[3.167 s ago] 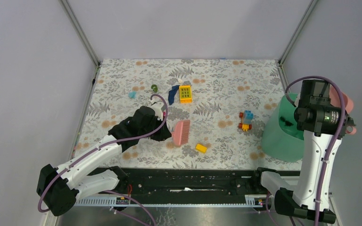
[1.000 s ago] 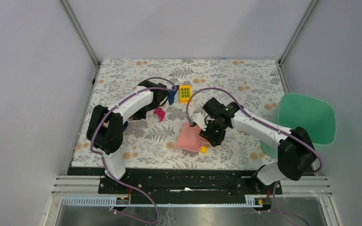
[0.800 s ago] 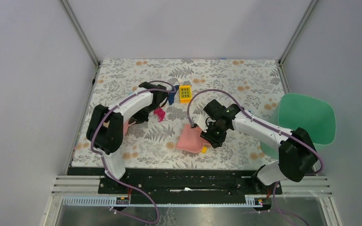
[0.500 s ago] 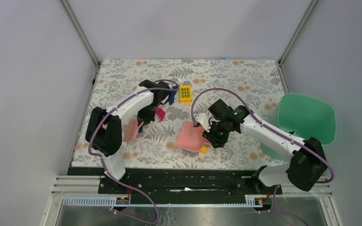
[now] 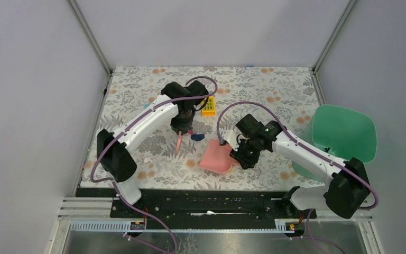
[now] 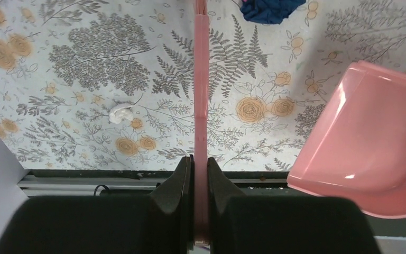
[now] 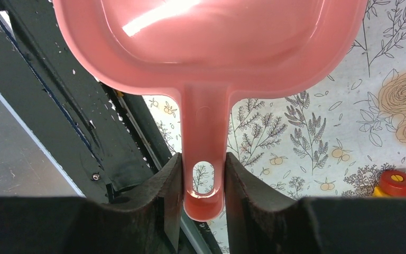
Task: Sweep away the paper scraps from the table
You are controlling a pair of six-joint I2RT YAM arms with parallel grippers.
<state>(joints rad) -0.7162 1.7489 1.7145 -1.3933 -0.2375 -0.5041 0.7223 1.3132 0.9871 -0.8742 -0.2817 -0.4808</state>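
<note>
Your left gripper [image 6: 200, 165] is clenched on the pink brush [image 6: 201, 79], which shows edge-on as a thin strip running straight out from between the fingers [image 6: 175, 182] over the table [image 6: 63, 143]. The dark blue paper scrap [image 6: 271, 7] lies on the table past the brush's far end and a little to its right, well clear of those fingers. From above you can see the same scrap [image 5: 197, 137] between the brush [image 5: 180, 142] and the pink dustpan [image 5: 215, 159], near both. A small white scrap [image 6: 120, 112] sits to the left of the brush, about halfway along it and not touching it. Your right gripper [image 7: 203, 159] grasps the dustpan [image 7: 211, 37] by its handle, one finger on each side of the hanging hole. None of the scraps shows in the right wrist view. The dark blue and white scraps rest on the printed surface, outside the pan.
</note>
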